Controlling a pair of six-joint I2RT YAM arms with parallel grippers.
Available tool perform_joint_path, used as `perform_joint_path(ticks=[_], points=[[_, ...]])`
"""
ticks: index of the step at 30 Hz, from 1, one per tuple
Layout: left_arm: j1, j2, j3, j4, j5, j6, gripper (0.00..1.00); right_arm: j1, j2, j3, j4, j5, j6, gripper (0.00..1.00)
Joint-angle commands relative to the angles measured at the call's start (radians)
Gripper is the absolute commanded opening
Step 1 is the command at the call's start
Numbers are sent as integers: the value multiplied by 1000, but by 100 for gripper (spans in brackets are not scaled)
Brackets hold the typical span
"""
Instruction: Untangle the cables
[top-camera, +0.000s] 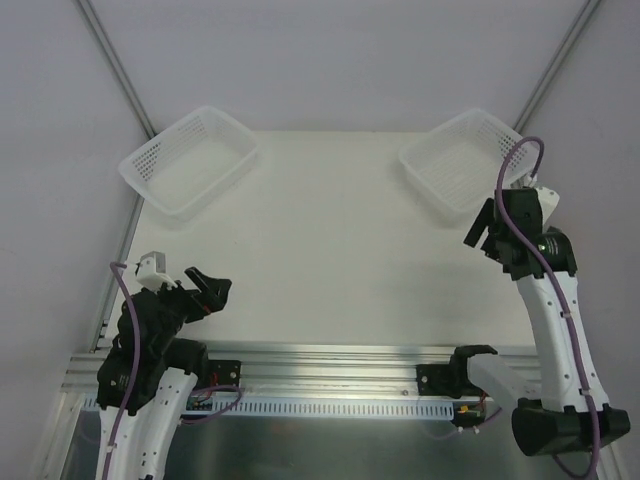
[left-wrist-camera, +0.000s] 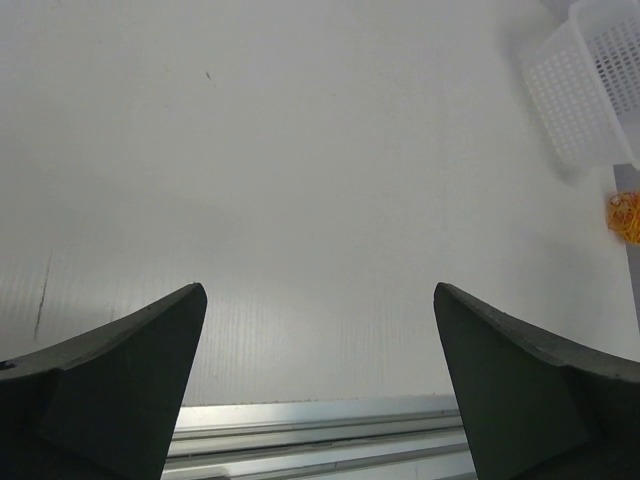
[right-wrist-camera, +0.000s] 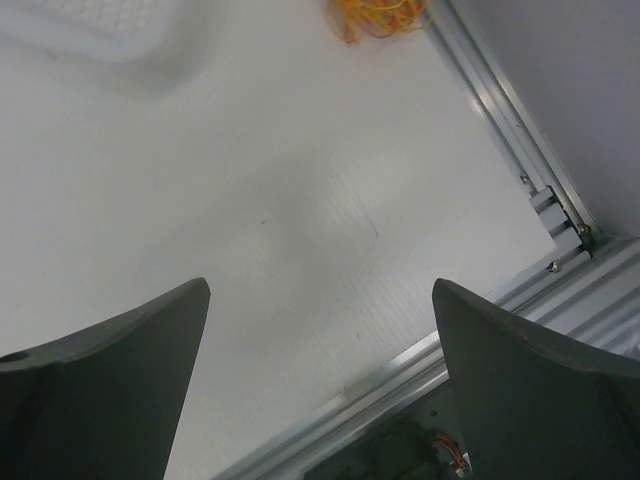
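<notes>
While the left pincer (left-wrist-camera: 318, 287) and right pincer (right-wrist-camera: 320, 282) gape empty, the bunched orange-yellow cables (right-wrist-camera: 380, 15) lie beside the white mesh basket (left-wrist-camera: 585, 110), ahead of the nearer right one.

Cables (right-wrist-camera: 378, 18) partly beyond top edge

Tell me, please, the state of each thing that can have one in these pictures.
left pincer: open, holding nothing.
right pincer: open, holding nothing.
cables: one tangled orange-yellow clump, untouched.
left basket: upright, empty.
right basket: upright, empty as far as visible.
</notes>
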Motion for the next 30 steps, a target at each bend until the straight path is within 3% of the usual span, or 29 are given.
perform_joint_path(ticks=[1, 4, 9, 19, 30], points=[[-15, -19, -23, 108, 5, 15, 99, -137, 64, 57, 96, 57, 63, 100], [-15, -31, -41, 128, 21, 28, 99, -301, 148, 56, 156, -17, 124, 100], [-15, -62, -47, 129, 26, 28, 99, -437, 324, 72, 294, -87, 204, 100], [10, -62, -47, 131, 54, 29, 99, -481, 616, 128, 554, -21, 304, 99], [94, -59, -52, 139, 89, 40, 99, -486, 920, 191, 635, -61, 369, 100]])
